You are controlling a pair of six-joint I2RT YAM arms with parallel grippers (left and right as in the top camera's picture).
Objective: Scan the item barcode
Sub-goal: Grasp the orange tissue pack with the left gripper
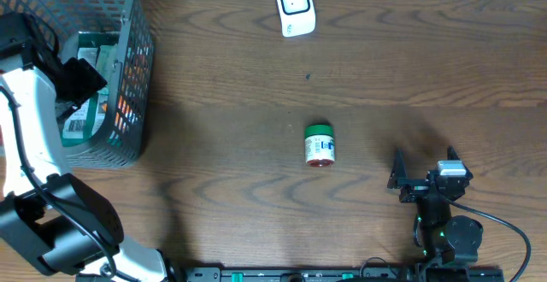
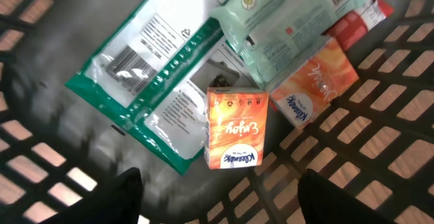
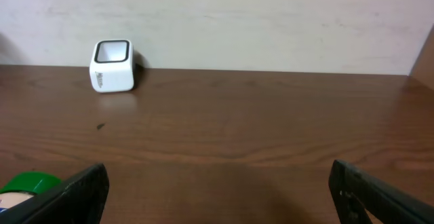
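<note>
The step in hand looks like the pick: the left tool (image 2: pixel 227 191) hangs inside the mesh basket (image 1: pixel 130 26) at the far-left corner of the tabletop (image 1: pixel 385 68). Its jaws are spread wide with nothing between them, and they point down at a small orange pack (image 2: pixel 236 129). That pack lies on a green-edged pouch (image 2: pixel 149 81), just beside a second orange pack (image 2: pixel 315 88) and a pale green wipes pack (image 2: pixel 291 13). The next move probably calls for lowering onto the small orange pack, closing across its narrow sides and lifting straight up. It would then be carried along the far edge to the white scanner (image 1: pixel 295 7), which stands at the middle of that edge, with the barcode turned toward the scanner's window. I cannot tell which face bears the barcode. The basket walls stand close on every side, so there is little room for sideways travel until the pack clears the rim. Between basket and scanner the tabletop is bare. A green-lidded jar (image 1: pixel 320 144) lies on its side near the centre, well apart from that path. The right tool (image 1: pixel 425 167) rests near the near-right corner, jaws spread and holding nothing.
</note>
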